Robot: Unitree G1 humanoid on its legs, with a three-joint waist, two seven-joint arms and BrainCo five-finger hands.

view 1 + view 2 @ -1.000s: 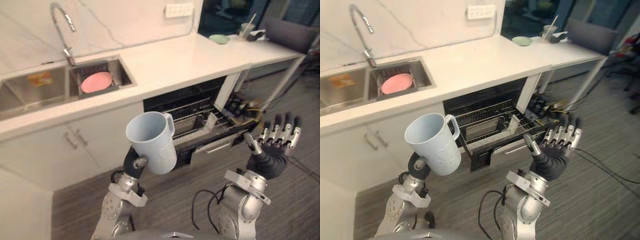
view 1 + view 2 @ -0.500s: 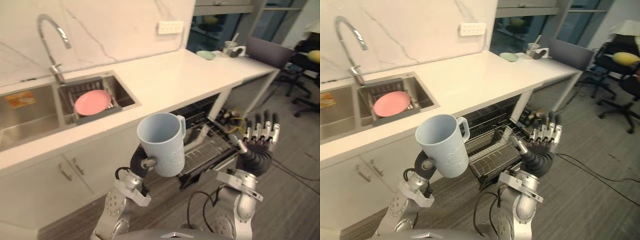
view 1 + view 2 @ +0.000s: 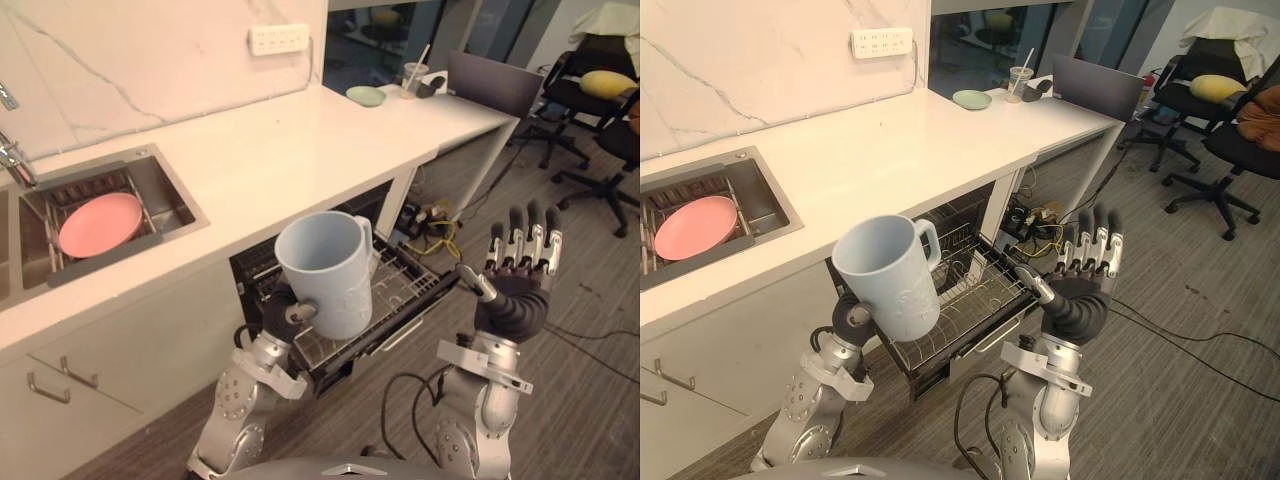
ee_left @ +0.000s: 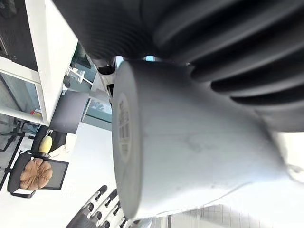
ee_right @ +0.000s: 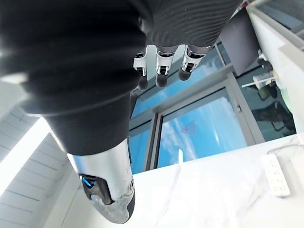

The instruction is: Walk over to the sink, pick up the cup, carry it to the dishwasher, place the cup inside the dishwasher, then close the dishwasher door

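Cup (image 3: 330,272), upright at frame centre, is grasped by the left hand (image 3: 289,307) before the open dishwasher (image 3: 410,288); right hand (image 3: 522,262), lower right, holds its fingers straight.

Sink (image 3: 172,196) w/ plate (image 3: 98,223) in it, left end of counter (image 3: 285,150); open dishwasher (image 3: 405,287) under counter, cup (image 3: 335,275) in front.

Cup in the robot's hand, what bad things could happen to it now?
The left hand grips the light blue cup low on its side, with the right hand raised apart, so it might tip or slip onto the wire rack or the floor. It could snag the rack's wires going in.
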